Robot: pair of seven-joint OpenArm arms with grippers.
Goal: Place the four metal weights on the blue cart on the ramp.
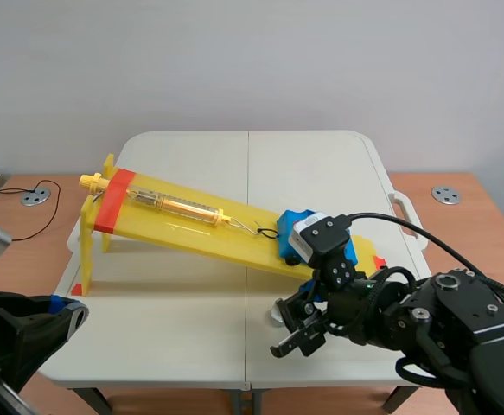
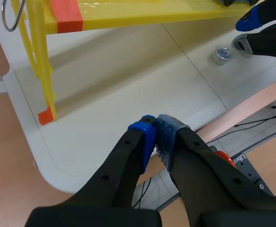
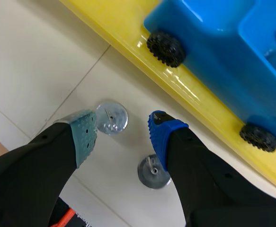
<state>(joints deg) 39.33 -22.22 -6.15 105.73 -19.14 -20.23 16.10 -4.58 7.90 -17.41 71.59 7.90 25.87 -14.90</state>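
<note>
White bench (image 1: 191, 320), yellow ramp (image 1: 191, 229): my right tool (image 3: 122, 125) hangs spread above one metal weight (image 3: 111, 117), a second weight (image 3: 153, 171) close by; blue cart (image 3: 213, 52) sits at the ramp's low end. My left tool (image 2: 155, 124), clenched empty, hovers over the bench's edge.

Ramp (image 1: 191, 226) stands on table (image 1: 191, 156), high end toward table's left, low end toward right. Scale (image 1: 178, 205) lies on upper ramp, hook end downslope, just beside cart (image 3: 223, 52). Cart sits on ramp near low end. First weight (image 3: 111, 117) on table before ramp, between spread fingers of right gripper (image 3: 123, 130), just beside one pad. Second weight (image 3: 153, 171) nearer robot, beside other finger. Left gripper (image 2: 155, 130), fingers together, over table's near-left edge, well apart from ramp.
</note>
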